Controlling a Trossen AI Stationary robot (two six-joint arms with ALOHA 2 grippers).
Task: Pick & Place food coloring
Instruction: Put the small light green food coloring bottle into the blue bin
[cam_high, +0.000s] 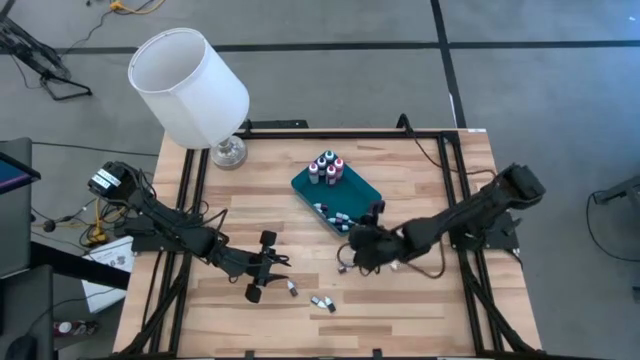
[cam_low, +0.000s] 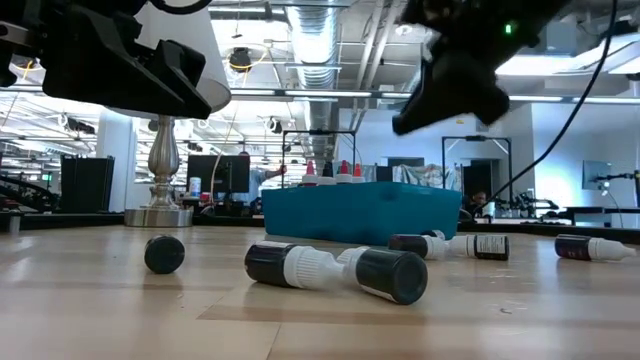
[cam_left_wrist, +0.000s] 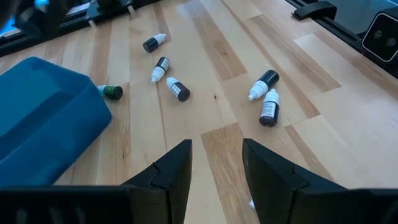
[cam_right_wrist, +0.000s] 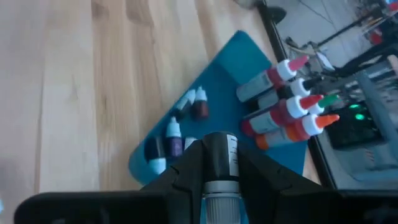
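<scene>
A teal tray (cam_high: 352, 186) lies mid-table. Several food coloring bottles (cam_high: 326, 168) stand upright at its far end, and a few (cam_right_wrist: 175, 135) lie flat at its near end. More bottles lie loose on the wood (cam_high: 322, 301) (cam_left_wrist: 268, 107) (cam_low: 385, 273). My right gripper (cam_right_wrist: 217, 148) hangs just off the tray's near right corner (cam_high: 362, 243), shut on one dark bottle. My left gripper (cam_left_wrist: 215, 163) stands open above bare wood, left of the loose bottles (cam_high: 262, 272), with nothing between its fingers. My right gripper pinches a dark food coloring bottle (cam_right_wrist: 219, 163) between its two fingers, which lie along the bottle's sides. The dark body end points forward past the fingertips and the pale ribbed end (cam_right_wrist: 217, 190) lies back toward the wrist. The fingers slant down from the table's right. The bottle is lifted clear.
A white-shaded lamp (cam_high: 190, 85) with a metal foot (cam_high: 228, 152) stands at the far left corner. Black frame rails (cam_high: 470, 280) run along the table's sides. Bare wood lies between the two grippers and along the near edge.
</scene>
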